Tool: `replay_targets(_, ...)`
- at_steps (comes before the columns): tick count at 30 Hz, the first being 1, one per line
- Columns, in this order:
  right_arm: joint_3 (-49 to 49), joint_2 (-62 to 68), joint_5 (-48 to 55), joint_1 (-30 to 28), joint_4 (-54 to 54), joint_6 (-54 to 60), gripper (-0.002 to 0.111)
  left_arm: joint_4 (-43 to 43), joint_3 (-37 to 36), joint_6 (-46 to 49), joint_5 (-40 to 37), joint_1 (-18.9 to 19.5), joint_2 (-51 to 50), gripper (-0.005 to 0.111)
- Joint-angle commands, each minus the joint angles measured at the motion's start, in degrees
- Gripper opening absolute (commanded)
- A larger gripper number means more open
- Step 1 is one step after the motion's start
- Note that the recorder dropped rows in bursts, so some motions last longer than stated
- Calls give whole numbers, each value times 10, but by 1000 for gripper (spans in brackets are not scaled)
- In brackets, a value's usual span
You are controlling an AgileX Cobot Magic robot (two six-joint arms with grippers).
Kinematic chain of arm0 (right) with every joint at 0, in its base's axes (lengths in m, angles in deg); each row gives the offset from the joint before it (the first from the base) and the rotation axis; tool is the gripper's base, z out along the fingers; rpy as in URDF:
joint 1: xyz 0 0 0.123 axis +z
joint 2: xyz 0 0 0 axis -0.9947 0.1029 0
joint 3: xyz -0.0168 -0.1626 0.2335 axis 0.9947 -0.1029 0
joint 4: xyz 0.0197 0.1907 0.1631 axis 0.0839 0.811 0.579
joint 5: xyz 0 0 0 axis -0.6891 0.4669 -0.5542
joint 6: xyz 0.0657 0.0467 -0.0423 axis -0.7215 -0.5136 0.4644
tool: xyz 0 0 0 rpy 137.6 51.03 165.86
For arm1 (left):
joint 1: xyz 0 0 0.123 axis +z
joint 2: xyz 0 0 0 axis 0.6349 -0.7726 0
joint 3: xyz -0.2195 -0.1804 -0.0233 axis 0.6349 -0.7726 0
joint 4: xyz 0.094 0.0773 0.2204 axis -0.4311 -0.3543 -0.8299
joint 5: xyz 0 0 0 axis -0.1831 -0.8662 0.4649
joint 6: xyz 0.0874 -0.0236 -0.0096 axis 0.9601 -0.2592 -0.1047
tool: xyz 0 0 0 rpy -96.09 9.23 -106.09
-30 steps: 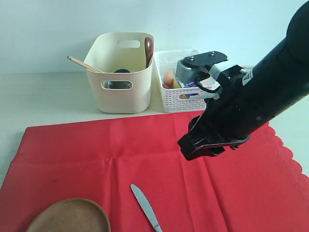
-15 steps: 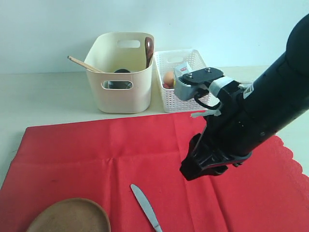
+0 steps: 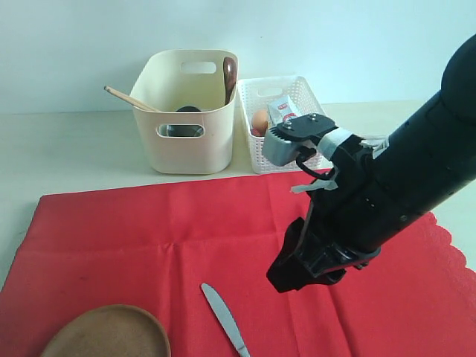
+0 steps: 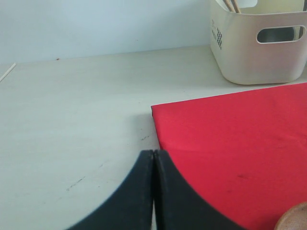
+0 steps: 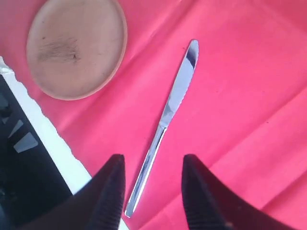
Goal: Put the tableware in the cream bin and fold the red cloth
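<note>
The red cloth (image 3: 149,238) lies spread flat on the table. At its near edge rest a metal knife (image 3: 224,320) and a brown wooden plate (image 3: 108,333). My right gripper (image 3: 285,278) hangs open above the cloth, just right of the knife. In the right wrist view the knife handle (image 5: 148,167) lies between the open fingers (image 5: 111,191), untouched, with the plate (image 5: 76,45) beyond. The cream bin (image 3: 186,152) at the back holds a dark wooden spoon (image 3: 229,74), chopsticks (image 3: 130,99) and a steel cup (image 3: 181,131). My left gripper (image 4: 153,153) is shut and empty over the cloth's corner (image 4: 230,139).
A white lattice basket (image 3: 262,158) stands right of the cream bin, with an egg (image 3: 259,120) and a small carton (image 3: 285,110) in it. The cloth's scalloped edge (image 3: 446,238) runs along the right. The table's front edge (image 5: 55,139) is close to the knife handle.
My right arm has come down and to the left, closer to the knife, uncovering the carton in the basket. Its jaws have stayed open. The left gripper has not moved.
</note>
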Motion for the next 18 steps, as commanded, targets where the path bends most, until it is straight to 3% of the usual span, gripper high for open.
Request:
replay_targets(1,-3,-3,6,1,5,20,38,-2,-2,0,5,-3,3,0)
replay_targets(10,-3,3,17,13,4,53,38,-2,-2,0,5,-3,3,0)
replay_targets(14,-3,41,24,85,-27,84,38,-2,-2,0,5,-3,3,0)
replay_targets(18,-3,91,-11,138,-87,6,38,-2,-2,0,5,-3,3,0)
